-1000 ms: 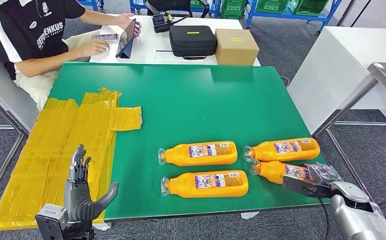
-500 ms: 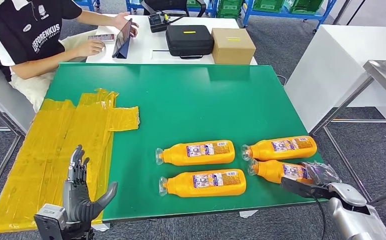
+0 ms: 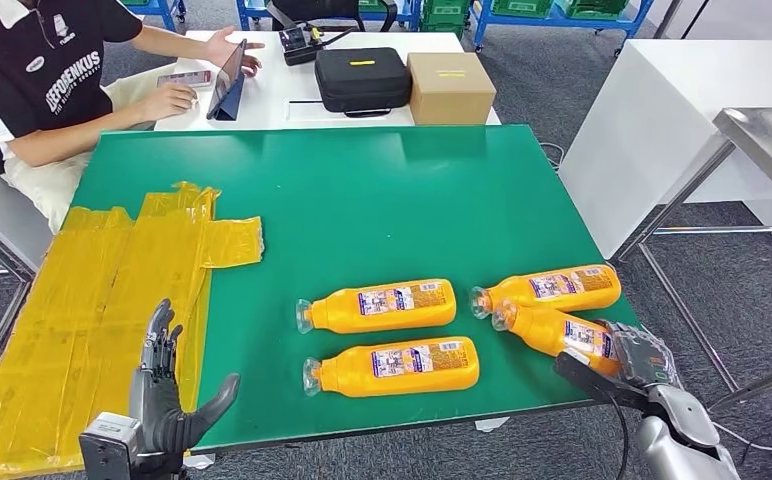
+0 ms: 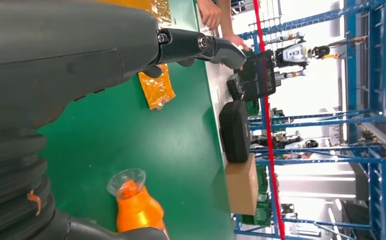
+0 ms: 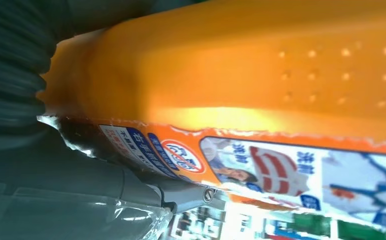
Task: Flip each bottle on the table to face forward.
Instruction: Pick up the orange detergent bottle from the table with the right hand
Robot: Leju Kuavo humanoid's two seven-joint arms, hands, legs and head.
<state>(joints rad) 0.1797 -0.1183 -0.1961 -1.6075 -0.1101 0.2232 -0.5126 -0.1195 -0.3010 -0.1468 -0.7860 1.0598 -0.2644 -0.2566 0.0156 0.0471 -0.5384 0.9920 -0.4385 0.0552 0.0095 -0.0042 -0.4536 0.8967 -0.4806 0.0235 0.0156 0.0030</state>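
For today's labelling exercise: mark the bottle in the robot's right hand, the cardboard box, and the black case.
held bottle (image 3: 554, 330), head view, orange body
cardboard box (image 3: 450, 86), head view, top face
black case (image 3: 362, 76), head view, lid

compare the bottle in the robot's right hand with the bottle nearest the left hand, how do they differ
The held bottle is gripped at its base by the right hand and lies slanted, its cap against a neighbouring bottle. The near-left bottle lies free, almost level with the table edge, touching nothing. Both are orange, lie on their sides and have clear caps pointing left.
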